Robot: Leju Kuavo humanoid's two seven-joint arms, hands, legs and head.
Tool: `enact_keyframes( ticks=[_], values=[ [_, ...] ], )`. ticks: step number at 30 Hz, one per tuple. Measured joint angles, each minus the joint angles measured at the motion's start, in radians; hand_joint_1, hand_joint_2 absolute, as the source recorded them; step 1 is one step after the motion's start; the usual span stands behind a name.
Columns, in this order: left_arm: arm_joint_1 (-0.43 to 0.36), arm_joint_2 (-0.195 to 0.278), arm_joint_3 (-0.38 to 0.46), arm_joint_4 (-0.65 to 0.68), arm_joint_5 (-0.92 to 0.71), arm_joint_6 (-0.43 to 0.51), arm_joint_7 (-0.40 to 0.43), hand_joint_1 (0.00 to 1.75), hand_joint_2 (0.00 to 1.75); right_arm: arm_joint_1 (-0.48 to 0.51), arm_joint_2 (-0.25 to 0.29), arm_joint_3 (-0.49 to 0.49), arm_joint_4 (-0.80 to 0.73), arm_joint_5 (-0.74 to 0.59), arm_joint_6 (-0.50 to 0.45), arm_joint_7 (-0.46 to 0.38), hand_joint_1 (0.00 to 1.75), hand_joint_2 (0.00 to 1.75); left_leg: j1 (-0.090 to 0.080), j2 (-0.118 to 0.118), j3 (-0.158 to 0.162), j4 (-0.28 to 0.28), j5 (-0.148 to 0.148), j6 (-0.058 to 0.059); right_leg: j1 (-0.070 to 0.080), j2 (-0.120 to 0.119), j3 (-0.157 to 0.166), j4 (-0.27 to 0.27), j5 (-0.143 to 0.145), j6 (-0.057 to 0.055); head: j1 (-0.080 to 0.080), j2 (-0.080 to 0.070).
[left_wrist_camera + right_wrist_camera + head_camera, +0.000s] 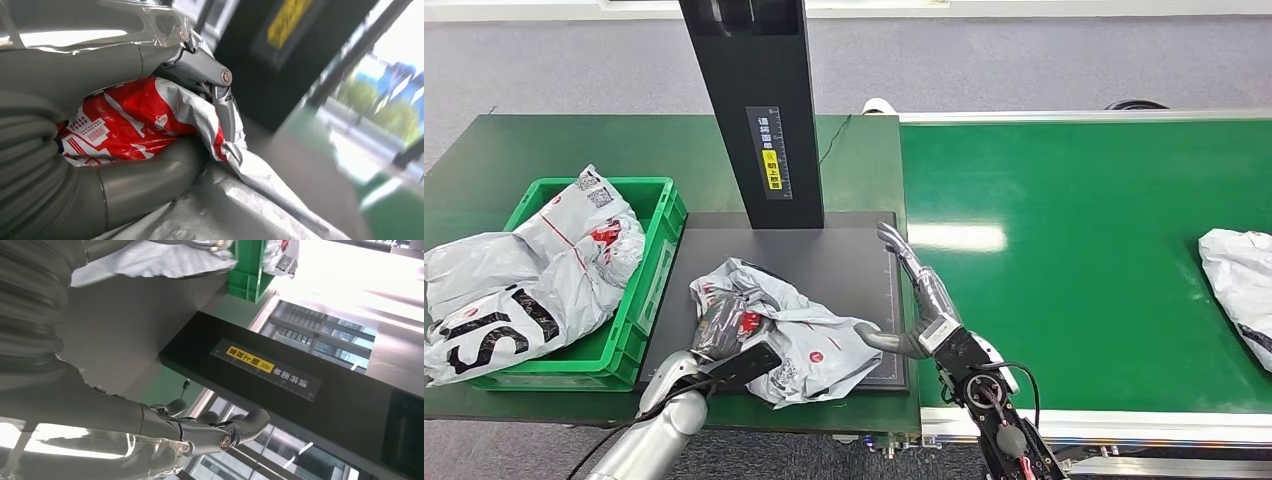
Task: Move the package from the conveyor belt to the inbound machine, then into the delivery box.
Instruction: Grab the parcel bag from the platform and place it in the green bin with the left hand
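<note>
The grey package point(779, 335) lay on the inbound machine's plate point(844, 255), left hand point(724, 335) clenching its nine-o'clock end; right hand point(914, 300) released. Slack film might slip, missing the green delivery box point(659, 215).

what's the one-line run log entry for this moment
stage: package on inbound machine | left hand: grips package | right hand: open beside it | next: delivery box
</note>
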Motion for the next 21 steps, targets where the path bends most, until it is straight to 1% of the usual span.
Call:
enact_keyframes(
  ticks=[5,11,13,15,21],
  values=[
    [0.037,0.001,0.052,-0.122,0.112,0.185,-0.104,1.75,1.75,0.015,-0.007,-0.001,-0.015,-0.005,-0.009,0.0,0.0,1.75,0.0,0.0,-0.002,0.0,0.0,0.0,0.0,0.0,-0.001,0.0,0.0,0.0,0.0,0.0],
    [0.081,0.008,0.124,-0.295,0.217,0.341,-0.232,1.75,1.75,0.027,-0.012,-0.006,-0.026,-0.013,-0.019,0.002,0.0,1.75,0.0,0.0,-0.003,0.0,0.0,0.0,0.0,0.0,-0.003,0.0,0.0,0.0,0.0,0.0],
    [0.091,0.009,0.142,-0.342,0.236,0.367,-0.25,1.75,1.75,0.03,-0.013,-0.008,-0.027,-0.015,-0.022,0.003,0.0,1.75,0.0,0.0,-0.003,0.0,0.0,0.0,0.0,0.0,-0.003,0.0,0.0,0.0,0.0,0.0],
    [0.096,0.01,0.154,-0.373,0.242,0.374,-0.255,1.75,1.75,0.03,-0.013,-0.009,-0.028,-0.016,-0.023,0.003,0.0,1.75,0.0,0.0,-0.003,0.0,0.0,0.0,0.0,0.0,-0.003,0.0,0.0,0.0,0.0,0.0],
    [0.109,0.011,0.164,-0.43,0.253,0.399,-0.264,1.75,1.75,0.034,-0.013,-0.009,-0.029,-0.016,-0.03,0.003,0.0,1.75,0.0,0.0,-0.003,0.0,0.0,0.0,0.0,0.0,-0.003,0.0,0.0,0.0,0.0,0.0]
  ],
)
